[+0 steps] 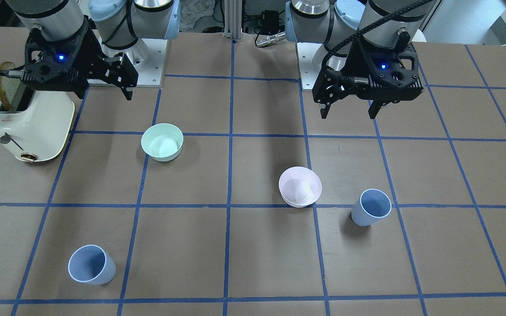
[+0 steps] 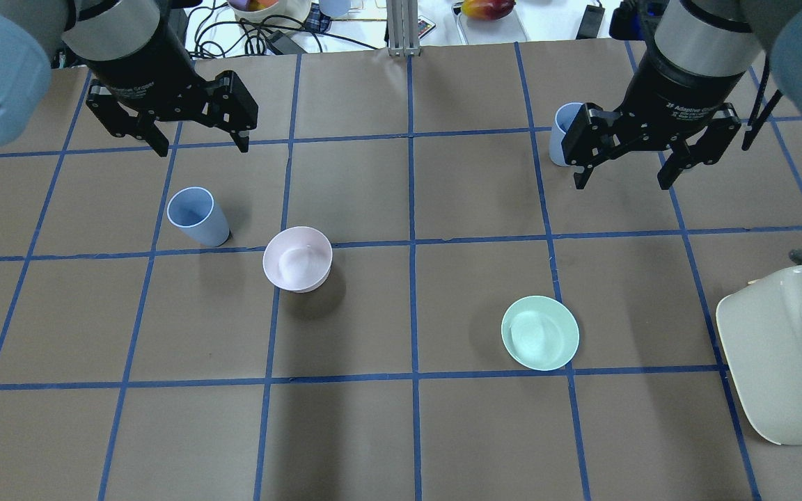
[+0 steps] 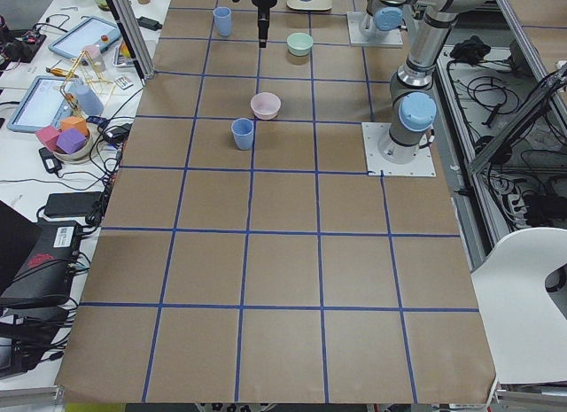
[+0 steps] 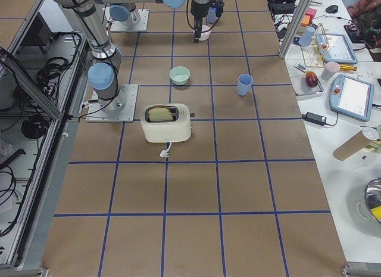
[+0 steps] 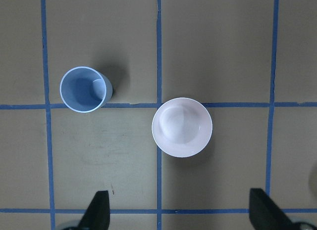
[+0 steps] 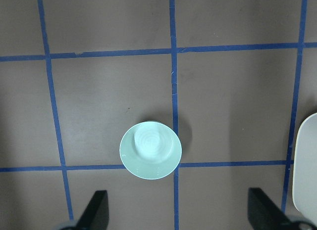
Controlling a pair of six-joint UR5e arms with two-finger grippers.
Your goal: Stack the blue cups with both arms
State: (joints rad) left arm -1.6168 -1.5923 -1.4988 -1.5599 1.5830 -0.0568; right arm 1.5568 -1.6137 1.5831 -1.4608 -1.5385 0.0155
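Note:
Two pale blue cups stand upright and apart on the table. One cup (image 2: 195, 217) (image 1: 370, 207) (image 5: 85, 89) is on the robot's left side, next to the pink bowl. My left gripper (image 2: 195, 142) (image 1: 348, 115) hangs above the table, open and empty, its fingertips (image 5: 99, 210) short of that cup. The other cup (image 2: 560, 136) (image 1: 91, 264) (image 4: 244, 84) stands at the far right, partly hidden behind my right gripper (image 2: 622, 182) (image 1: 103, 94) in the overhead view. The right gripper is open and empty, high above the mint bowl.
A pale pink bowl (image 2: 297, 258) (image 5: 182, 126) sits just right of the left cup. A mint green bowl (image 2: 539, 332) (image 6: 150, 150) sits below the right gripper. A cream toaster (image 2: 784, 355) (image 1: 29, 127) holding toast stands at the robot's near right.

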